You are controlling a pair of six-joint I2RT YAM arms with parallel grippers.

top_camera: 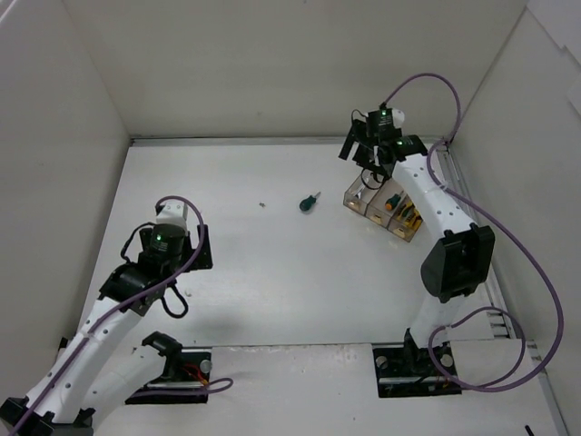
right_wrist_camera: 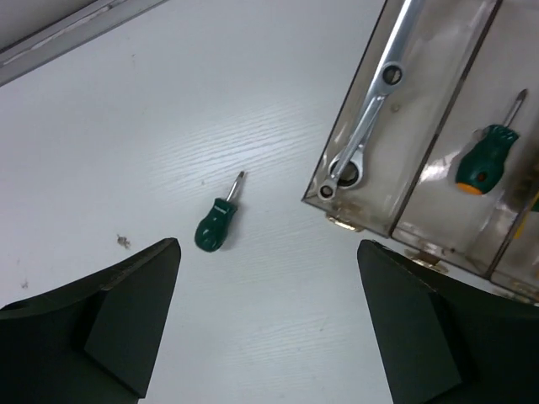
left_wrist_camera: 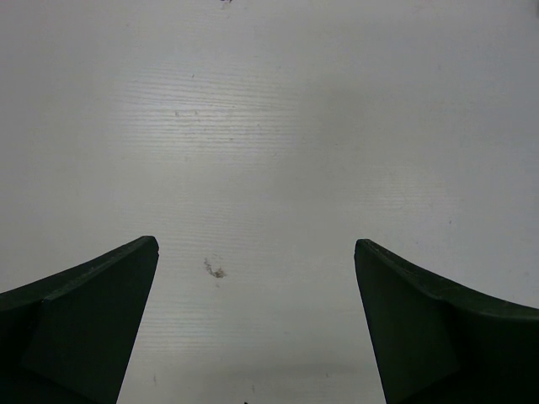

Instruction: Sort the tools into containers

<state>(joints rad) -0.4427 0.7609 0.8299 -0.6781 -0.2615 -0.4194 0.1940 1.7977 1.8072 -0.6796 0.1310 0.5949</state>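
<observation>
A stubby green-handled screwdriver [top_camera: 310, 203] lies loose on the table, left of the row of clear bins [top_camera: 386, 211]; it also shows in the right wrist view [right_wrist_camera: 216, 225]. In that view the nearest bin [right_wrist_camera: 438, 135] holds silver wrenches [right_wrist_camera: 370, 118], and the middle one holds a second green screwdriver [right_wrist_camera: 484, 156]. Yellow-handled pliers [top_camera: 408, 216] lie in the far bin. My right gripper [right_wrist_camera: 265, 252] is open and empty, hovering above the table beside the bins, also in the top view [top_camera: 359, 145]. My left gripper [left_wrist_camera: 257, 248] is open and empty over bare table at the left [top_camera: 168, 227].
White walls enclose the table on three sides [top_camera: 272, 64]. A small speck of debris [top_camera: 261, 204] lies left of the loose screwdriver. A purple cable [top_camera: 508, 245] loops beside the right arm. The arm bases [top_camera: 418, 368] stand at the near edge.
</observation>
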